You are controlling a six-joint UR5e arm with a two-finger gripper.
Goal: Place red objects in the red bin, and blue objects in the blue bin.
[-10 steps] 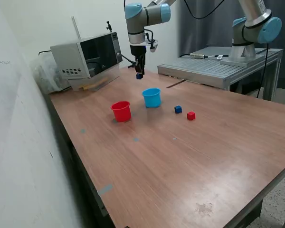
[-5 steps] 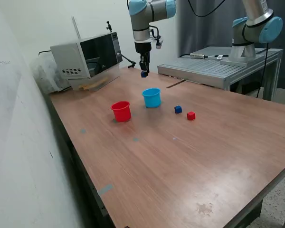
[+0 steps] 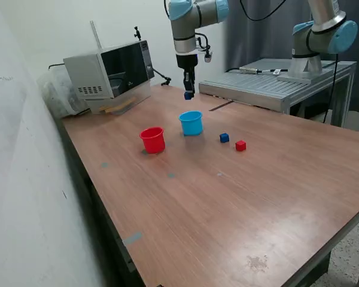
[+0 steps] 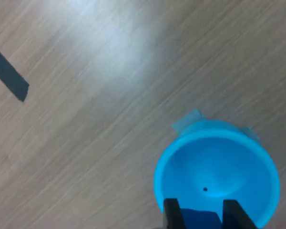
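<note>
My arm is reaching in from the top of the exterior view, forearm hanging straight down, with my hand pointing vertically at the desk. The hand is hovering well above the surface, over the far side of the blue cup and clear of its rim.

My fingers are closing narrowly on a blue cube; in the wrist view that cube is sitting dark between the two fingertips, partly cut off by the frame edge. I am holding it, not touching the cup.

The wrist view is looking straight down into the blue cup, open side up, with a small dark speck on its floor. I am seeing no cube inside it.

The red cup is standing upright just beside the blue cup, toward the exterior view's left, the two apart. Its interior is not readable from this angle.

A second blue cube is lying on the desk to the exterior view's right of the blue cup. A red cube is lying near that cube, further right, the two not touching. Only one red cube is showing.

A microwave is standing at the far corner of the desk.
</note>
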